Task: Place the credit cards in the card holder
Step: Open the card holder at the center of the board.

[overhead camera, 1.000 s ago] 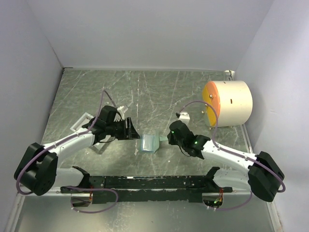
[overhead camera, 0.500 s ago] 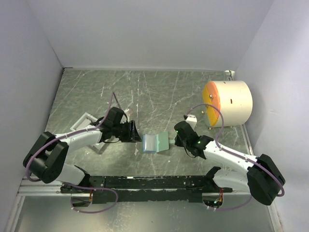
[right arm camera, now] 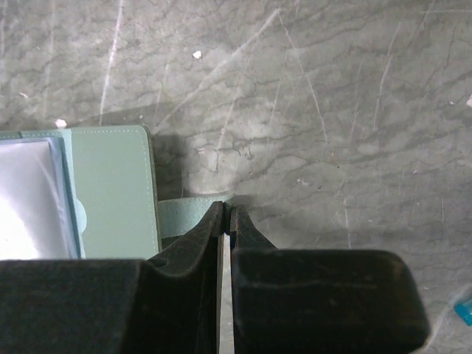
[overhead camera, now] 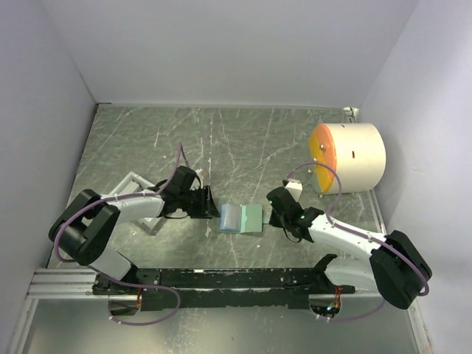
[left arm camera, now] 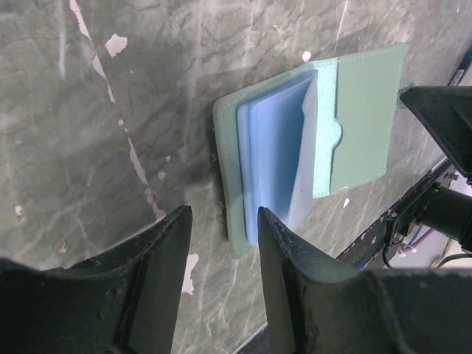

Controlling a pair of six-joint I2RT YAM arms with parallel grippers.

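Note:
The card holder [overhead camera: 241,217] lies open on the marbled table, sage-green outside and light blue inside [left arm camera: 276,147]. My right gripper [overhead camera: 271,210] is at its right edge, shut on the small green snap tab [right arm camera: 181,214]; in the right wrist view [right arm camera: 227,208] the jaws meet on the tab's end. My left gripper [overhead camera: 210,200] hovers low at the holder's left edge. It stands open with nothing between its fingers [left arm camera: 224,212]. The credit cards are out of view.
A shallow white tray [overhead camera: 125,186] sits behind my left arm. A white cylinder with an orange face [overhead camera: 350,157] lies at the back right. A black rail [overhead camera: 236,279] runs along the near edge. Walls close in on the left, right and back.
My left gripper has slid right up to the card holder's left edge and its jaws have narrowed. My right gripper has drawn the tab right, laying the holder flatter and more open.

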